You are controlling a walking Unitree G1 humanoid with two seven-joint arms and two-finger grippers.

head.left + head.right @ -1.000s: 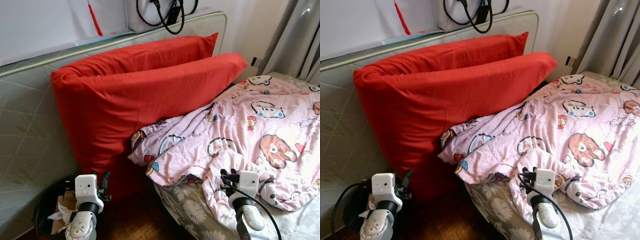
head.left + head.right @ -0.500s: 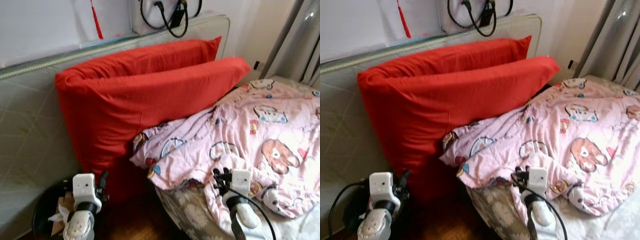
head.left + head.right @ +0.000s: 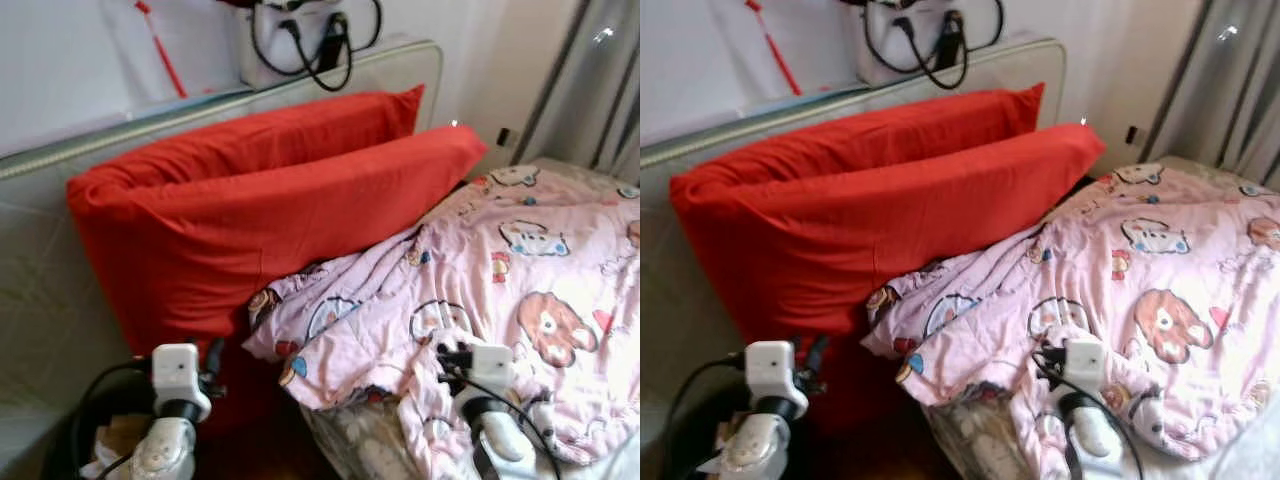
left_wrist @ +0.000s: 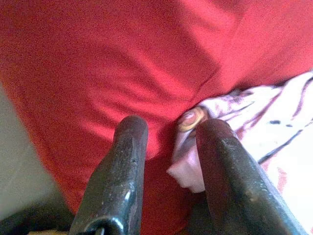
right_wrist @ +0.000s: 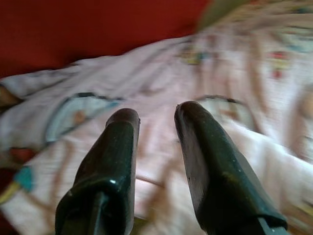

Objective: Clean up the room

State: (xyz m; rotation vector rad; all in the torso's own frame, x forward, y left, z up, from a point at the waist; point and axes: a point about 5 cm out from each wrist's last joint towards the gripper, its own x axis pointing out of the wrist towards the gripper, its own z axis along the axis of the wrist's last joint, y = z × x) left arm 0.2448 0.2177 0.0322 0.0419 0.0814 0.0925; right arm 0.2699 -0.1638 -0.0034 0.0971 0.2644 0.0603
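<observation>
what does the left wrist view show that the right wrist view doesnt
Left wrist view alone: the left gripper, fingers apart, aimed at the red pillow's lower part where a corner of the pink blanket meets it. Right wrist view alone: the right gripper, fingers apart, over the blanket's cartoon prints, blurred. Both share red pillow and pink blanket.

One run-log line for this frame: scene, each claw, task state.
scene: pink blanket rumpled on bed, against red pillows | left claw: open, facing pillows | right claw: open, over blanket | task: nothing gripped
</observation>
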